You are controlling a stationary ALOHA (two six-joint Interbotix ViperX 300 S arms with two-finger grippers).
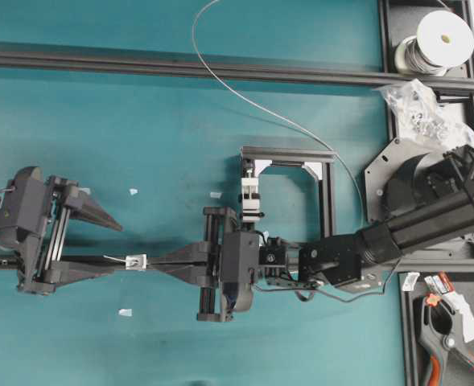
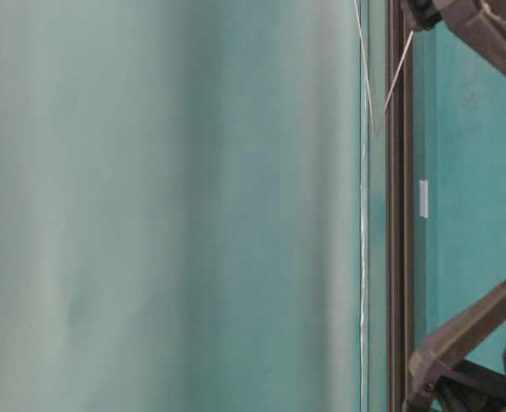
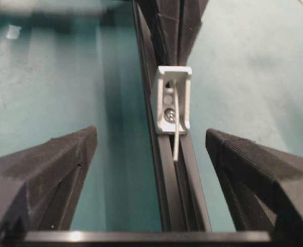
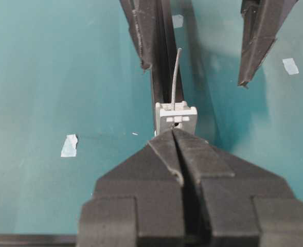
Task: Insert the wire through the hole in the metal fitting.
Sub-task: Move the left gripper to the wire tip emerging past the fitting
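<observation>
Left jaws wide astride wire tip; right jaws closed behind metal fitting.

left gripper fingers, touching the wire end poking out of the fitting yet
Apart. The left wrist view shows both fingers wide of the wire, teal table visible between them.

Both arms matte black throughout. Left gripper: two long tapering wedge fingers, rough grainy surface, riding on a silvery slide rail. Right gripper: same black wedge fingers, boxy carriage behind. Right forearm a thick ribbed black tube, small screws at the joint blocks, thin black cable looping beneath the wrist.
</observation>
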